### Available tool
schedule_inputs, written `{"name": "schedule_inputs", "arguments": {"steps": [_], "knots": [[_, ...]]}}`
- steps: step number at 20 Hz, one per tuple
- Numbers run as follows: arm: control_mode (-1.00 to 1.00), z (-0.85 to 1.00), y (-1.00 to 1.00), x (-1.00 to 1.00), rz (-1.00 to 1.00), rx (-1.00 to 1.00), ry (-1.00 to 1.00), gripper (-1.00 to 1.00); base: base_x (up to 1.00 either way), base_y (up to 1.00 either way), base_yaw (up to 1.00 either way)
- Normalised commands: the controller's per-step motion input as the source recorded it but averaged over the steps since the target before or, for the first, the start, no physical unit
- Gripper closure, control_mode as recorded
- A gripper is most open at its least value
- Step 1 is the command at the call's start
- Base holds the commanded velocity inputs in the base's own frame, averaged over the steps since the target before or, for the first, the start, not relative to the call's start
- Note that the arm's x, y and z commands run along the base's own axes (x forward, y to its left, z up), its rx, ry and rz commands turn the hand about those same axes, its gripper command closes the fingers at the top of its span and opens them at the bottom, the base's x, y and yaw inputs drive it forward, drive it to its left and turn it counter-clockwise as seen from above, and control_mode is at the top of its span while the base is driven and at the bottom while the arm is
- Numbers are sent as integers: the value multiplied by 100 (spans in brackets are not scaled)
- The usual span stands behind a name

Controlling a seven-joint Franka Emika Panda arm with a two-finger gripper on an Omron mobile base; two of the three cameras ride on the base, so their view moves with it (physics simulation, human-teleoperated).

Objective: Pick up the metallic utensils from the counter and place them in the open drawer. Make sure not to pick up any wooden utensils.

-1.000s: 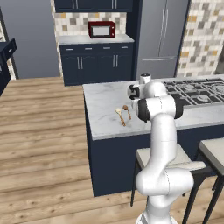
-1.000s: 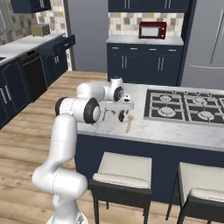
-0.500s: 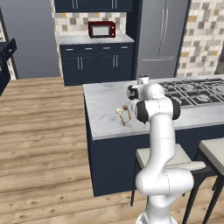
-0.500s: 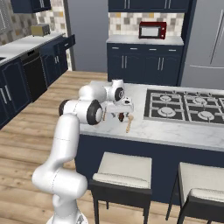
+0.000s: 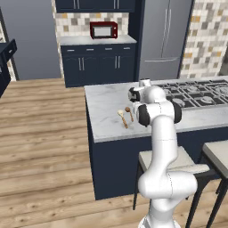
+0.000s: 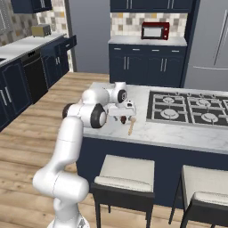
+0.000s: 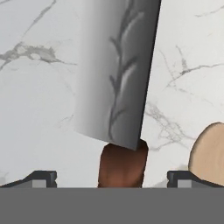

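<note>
The gripper (image 7: pixel 111 177) hangs low over the counter (image 7: pixel 39 100), pointing down at it, with its 2 fingertips (image 7: pixel 40 178) spread wide and a broad gap between them. In that gap lies 1 of the metallic utensils (image 7: pixel 118 83): a flat, dull grey blade with a leaf-like pattern runs away from the gripper, and its dark brown handle sits midway between the tips, touching neither. It looks to rest on the marble, though how high the tips stand above it cannot be told. Just beside the right-hand tip, the rounded pale tan bowl of 1 of the wooden utensils (image 7: pixel 209 151) comes in from the edge.

From the right base view, the gripper (image 6: pixel 123 119) is over the middle of the counter (image 6: pixel 178 133), and a wooden spoon (image 6: pixel 131 126) lies just beside it, toward the hob (image 6: pixel 191 107). From the left base view, the wooden utensils (image 5: pixel 121 118) lie just to the left of the hand.
</note>
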Motion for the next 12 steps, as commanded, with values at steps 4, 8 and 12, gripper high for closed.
{"name": "schedule_inputs", "arguments": {"steps": [4, 8, 12], "knots": [[-100, -9, 0, 0, 0, 1, 0, -100, 0, 0, 0], [-100, -15, 0, 0, 0, 1, 4, 100, 0, 0, 0], [-100, -6, 0, 0, 0, 0, 0, 100, 0, 0, 0]]}}
